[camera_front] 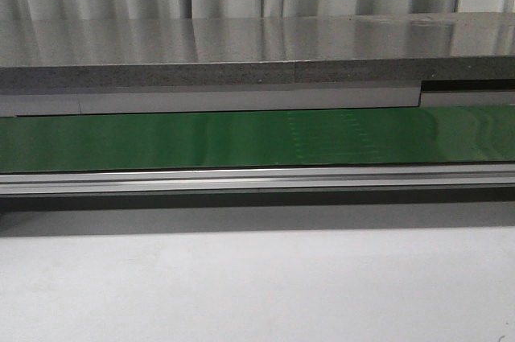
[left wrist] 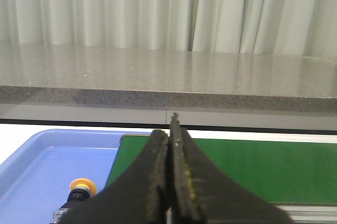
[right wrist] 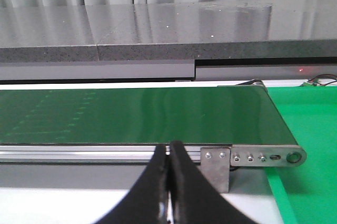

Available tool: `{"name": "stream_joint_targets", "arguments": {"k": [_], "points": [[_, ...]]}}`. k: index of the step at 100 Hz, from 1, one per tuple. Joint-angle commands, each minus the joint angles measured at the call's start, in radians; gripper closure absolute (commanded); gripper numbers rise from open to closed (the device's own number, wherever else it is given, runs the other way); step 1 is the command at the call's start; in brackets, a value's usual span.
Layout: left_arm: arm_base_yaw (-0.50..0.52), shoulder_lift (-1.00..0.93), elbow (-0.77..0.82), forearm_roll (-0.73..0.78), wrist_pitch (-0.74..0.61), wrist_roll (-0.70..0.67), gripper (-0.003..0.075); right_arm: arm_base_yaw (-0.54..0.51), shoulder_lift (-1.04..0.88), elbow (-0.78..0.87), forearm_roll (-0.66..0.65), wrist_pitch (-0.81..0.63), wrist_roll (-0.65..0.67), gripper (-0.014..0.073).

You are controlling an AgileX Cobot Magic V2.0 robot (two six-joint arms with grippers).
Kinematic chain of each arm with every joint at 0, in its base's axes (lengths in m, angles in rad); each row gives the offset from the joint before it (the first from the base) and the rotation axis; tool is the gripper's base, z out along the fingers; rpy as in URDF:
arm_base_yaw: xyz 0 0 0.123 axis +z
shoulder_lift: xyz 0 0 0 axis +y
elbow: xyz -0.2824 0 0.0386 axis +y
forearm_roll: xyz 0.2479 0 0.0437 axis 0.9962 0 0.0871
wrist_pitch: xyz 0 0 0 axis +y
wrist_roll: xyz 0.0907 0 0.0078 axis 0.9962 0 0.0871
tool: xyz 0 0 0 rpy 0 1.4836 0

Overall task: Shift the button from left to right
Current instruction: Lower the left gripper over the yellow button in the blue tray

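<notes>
Button point(left wrist: 82, 185) sitting in the blue tray point(left wrist: 31, 161), untouched. Left gripper point(left wrist: 169, 129) and right gripper point(right wrist: 169, 147) both clenched empty, parked above the belt point(camera_front: 241, 139) pre-pickup, probably.

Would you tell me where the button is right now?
Only the left wrist view shows the button: it sits in the blue tray, beside the green belt's end.

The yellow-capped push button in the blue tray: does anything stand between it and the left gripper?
Nothing visible does. The yellow-capped push button lies uncovered in the blue plastic tray, beside the end of the green conveyor belt. The left gripper is shut and empty above the tray's edge.
</notes>
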Motion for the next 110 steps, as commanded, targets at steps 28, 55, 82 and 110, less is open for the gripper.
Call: {"name": "stream_joint_targets", "arguments": {"k": [28,55,82,110], "points": [[0.001,-0.031,0.045,-0.002,-0.072,-0.007,0.0741,0.001,-0.021,-0.017,0.0,-0.081,-0.006,0.066],[0.001,-0.031,0.036,-0.002,-0.134,-0.007,0.0741,0.001,-0.021,-0.017,0.0,-0.081,-0.006,0.066],[0.001,0.014,-0.151,-0.002,0.055,-0.007,0.0741,0.001,-0.021,-0.017,0.0,-0.081,-0.006,0.066],[0.001,0.256,-0.498,0.01,0.447,-0.007,0.0741,0.001,-0.021,-0.017,0.0,-0.081,-0.006,0.066]]}}
